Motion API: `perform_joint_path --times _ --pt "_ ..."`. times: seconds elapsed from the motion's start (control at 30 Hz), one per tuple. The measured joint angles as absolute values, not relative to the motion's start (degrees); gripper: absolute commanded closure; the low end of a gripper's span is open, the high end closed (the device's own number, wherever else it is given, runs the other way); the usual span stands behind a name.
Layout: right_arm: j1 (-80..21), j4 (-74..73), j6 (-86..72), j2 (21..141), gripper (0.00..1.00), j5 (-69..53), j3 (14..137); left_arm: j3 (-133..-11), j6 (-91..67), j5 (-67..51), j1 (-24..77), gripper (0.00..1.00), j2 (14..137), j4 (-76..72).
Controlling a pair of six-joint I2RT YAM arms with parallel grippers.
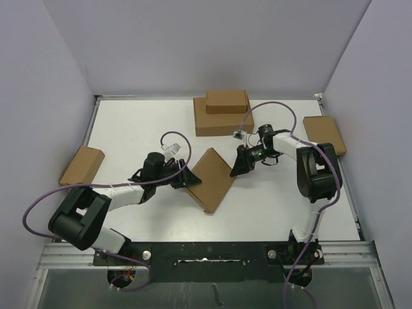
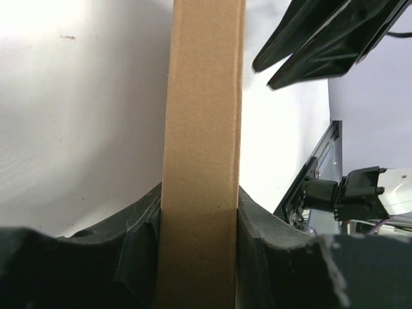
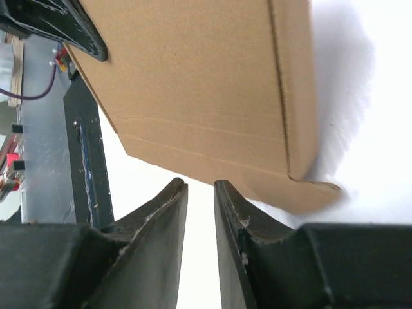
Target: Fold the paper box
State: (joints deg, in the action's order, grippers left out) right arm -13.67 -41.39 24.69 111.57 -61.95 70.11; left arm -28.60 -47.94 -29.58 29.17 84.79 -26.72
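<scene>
The paper box (image 1: 214, 179) is sitting roughly in the middle of the table (image 1: 270, 212), turned diagonally between the two arms. Its left edge is clamped by the left gripper (image 1: 187, 178). In the left wrist view a strip of brown cardboard is seen standing upright between the fingers (image 2: 138, 238), with both pressed against it. So that one is closed on the box, no doubt there.

The right gripper (image 1: 241, 166) is found at the box's right-hand corner. From its own wrist camera its fingers (image 3: 164, 222) are seen parted by a narrow gap with nothing between them. The box's edge lies just past the tips, and whether it's touched can't be told. A crease line and a folded side wall can be made out on the cardboard there.

Other brown boxes are parked around the edges: a wide box (image 1: 222, 122) at the back with a smaller box (image 1: 226, 100) stacked on it, a far-left box (image 1: 82, 165) and a far-right box (image 1: 325, 134).
</scene>
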Motion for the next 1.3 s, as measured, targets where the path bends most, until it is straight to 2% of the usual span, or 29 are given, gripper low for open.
perform_joint_path --times 0.23,0.5,0.77,1.0,1.3 --pt "-5.19 -40.99 25.08 102.83 0.74 -67.55 70.08 -35.03 -38.85 -27.94 29.17 0.8 76.49 -11.79" --pt "0.82 -39.88 23.53 101.6 0.74 -70.3 69.69 -47.9 -23.73 -20.67 31.59 0.82 72.2 7.09" --pt "1.5 -37.69 20.6 101.6 0.74 -70.17 68.45 -56.36 -3.75 -5.8 44.51 0.83 72.18 18.72" --pt "3.99 -36.34 19.22 101.56 0.73 -70.06 68.38 -56.86 12.97 8.6 56.47 0.83 72.29 18.02" --pt "5.21 -35.73 18.79 101.56 0.73 -70.02 67.99 -49.84 29.95 22.7 66.32 0.84 80.73 -0.21"
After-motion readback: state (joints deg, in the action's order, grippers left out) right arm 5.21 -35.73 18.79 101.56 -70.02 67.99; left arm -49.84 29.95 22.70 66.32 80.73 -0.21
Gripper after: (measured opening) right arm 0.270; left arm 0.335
